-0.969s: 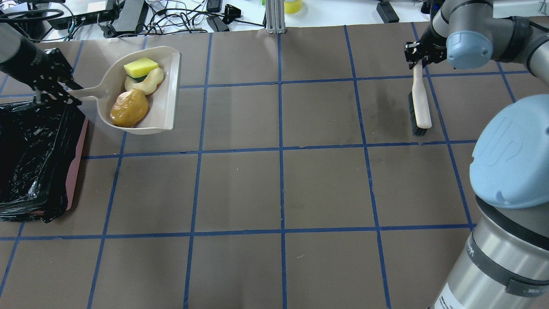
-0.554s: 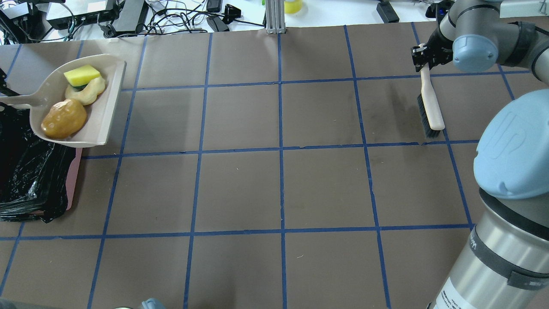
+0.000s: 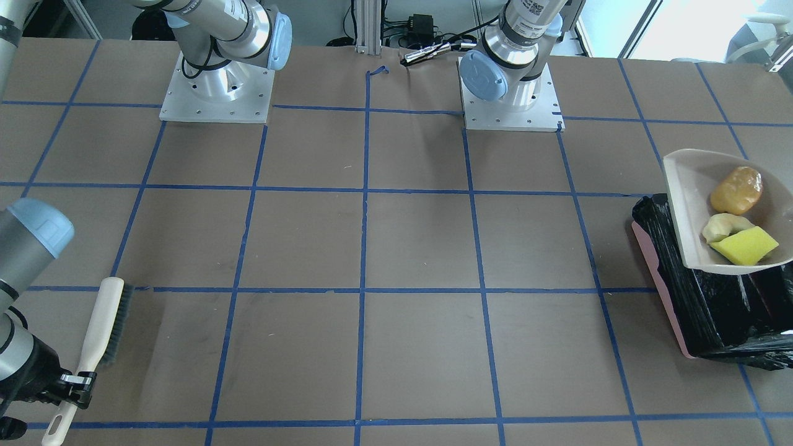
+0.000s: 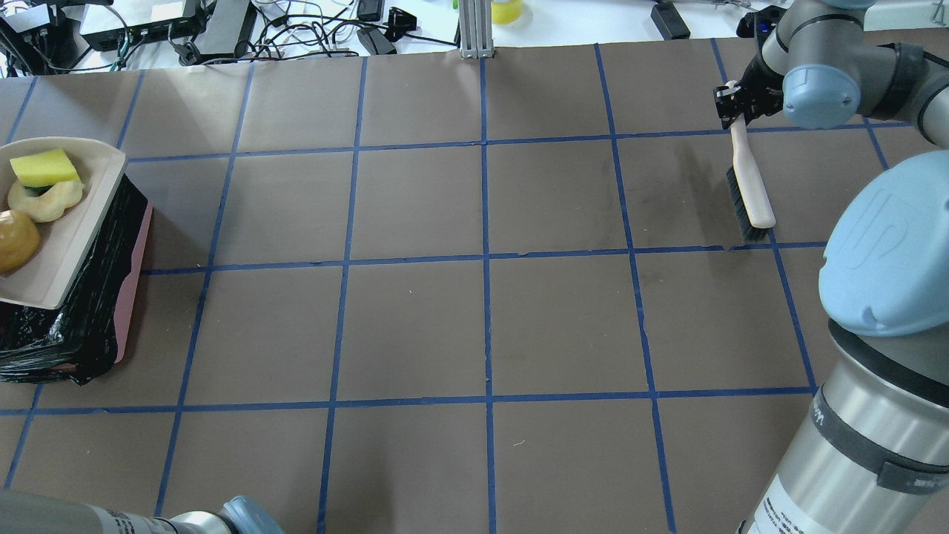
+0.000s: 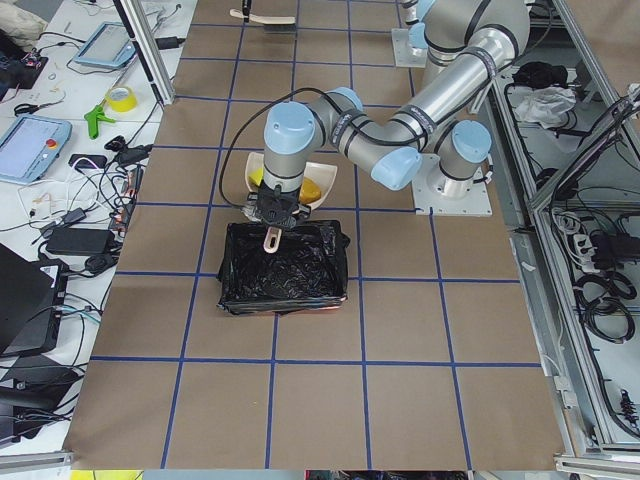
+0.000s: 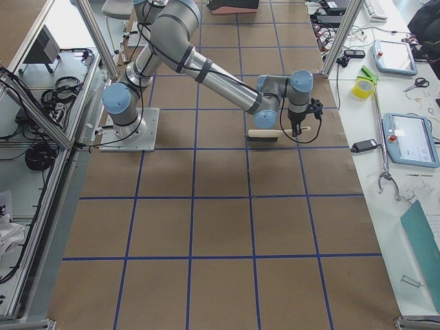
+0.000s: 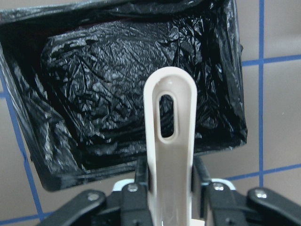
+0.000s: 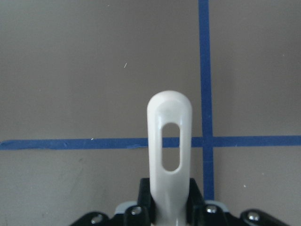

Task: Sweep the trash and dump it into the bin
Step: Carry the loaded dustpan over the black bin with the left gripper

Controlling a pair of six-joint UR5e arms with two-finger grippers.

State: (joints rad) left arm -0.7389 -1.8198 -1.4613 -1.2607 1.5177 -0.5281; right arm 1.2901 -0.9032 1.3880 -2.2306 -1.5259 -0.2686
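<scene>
Your left gripper (image 7: pixel 170 183) is clamped on the dustpan (image 4: pixel 70 245) handle, with the pan held over the bin (image 4: pixel 100 297) at the overhead view's left edge. You'll find the trash (image 3: pixel 722 226) in the pan: golden-brown lump (image 4: pixel 15 241), cream crescent (image 4: pixel 44 200), yellow wedge (image 4: pixel 43 168). Your right gripper (image 8: pixel 169 207) grips the brush (image 4: pixel 750 194), upper right.

overhead camera looks forward and down, the bin (image 4: pixel 96 297) at its left edge; the front-facing one looks back steeply, bin at right. side cameras stand high, one at the bin's end, one opposite. left wrist camera looks close into the bin; right wrist's, well apart.
</scene>
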